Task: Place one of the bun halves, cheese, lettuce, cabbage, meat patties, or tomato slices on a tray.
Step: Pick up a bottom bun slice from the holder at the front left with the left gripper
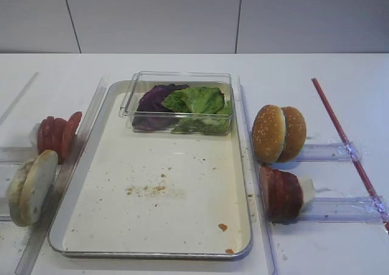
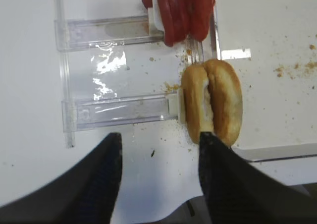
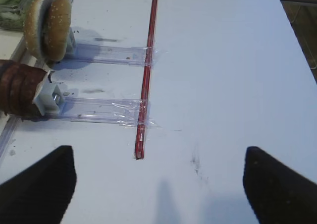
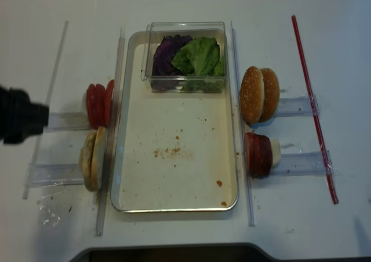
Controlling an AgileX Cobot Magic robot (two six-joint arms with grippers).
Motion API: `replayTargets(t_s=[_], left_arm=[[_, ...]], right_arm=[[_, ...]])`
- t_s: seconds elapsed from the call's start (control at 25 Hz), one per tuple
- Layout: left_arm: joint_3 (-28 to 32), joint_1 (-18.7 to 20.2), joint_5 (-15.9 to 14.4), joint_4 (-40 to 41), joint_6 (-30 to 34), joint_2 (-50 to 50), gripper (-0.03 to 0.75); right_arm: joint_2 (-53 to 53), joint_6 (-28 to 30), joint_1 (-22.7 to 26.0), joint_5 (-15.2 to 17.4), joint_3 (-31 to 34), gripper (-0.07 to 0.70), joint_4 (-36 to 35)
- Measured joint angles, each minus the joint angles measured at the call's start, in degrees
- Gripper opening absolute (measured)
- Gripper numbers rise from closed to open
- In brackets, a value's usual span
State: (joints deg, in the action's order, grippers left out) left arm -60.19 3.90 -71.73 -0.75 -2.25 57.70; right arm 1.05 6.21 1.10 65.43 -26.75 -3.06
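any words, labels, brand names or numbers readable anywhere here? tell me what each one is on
None: no text, label, brand or number can be read in any view.
The tray, the clear plastic box of leaves, the clear holders and the red strip all look unprinted.
The buns, patties and tomato slices carry no markings.

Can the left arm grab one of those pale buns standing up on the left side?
Probably yes. The left gripper has its jaws wide open above and short of the bun halves, and nothing lies between them. One finger already lines up with the near edge of the buns, but the gripper must still move over them and come well down.
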Motion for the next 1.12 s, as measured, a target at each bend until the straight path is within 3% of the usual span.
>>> replayTargets(t_s=[0.32, 1.12], left_arm=[[-4.21, 0.00, 0.21, 0.12, -1.11, 8.66, 0.338], [-4.21, 0.65, 0.21, -4.31, -1.24, 8.96, 0.338]], right_arm=[[0.00, 0.00, 0.00, 0.00, 0.00, 0.691, 0.00], [0.00, 0.00, 0.00, 0.00, 0.00, 0.691, 0.00]])
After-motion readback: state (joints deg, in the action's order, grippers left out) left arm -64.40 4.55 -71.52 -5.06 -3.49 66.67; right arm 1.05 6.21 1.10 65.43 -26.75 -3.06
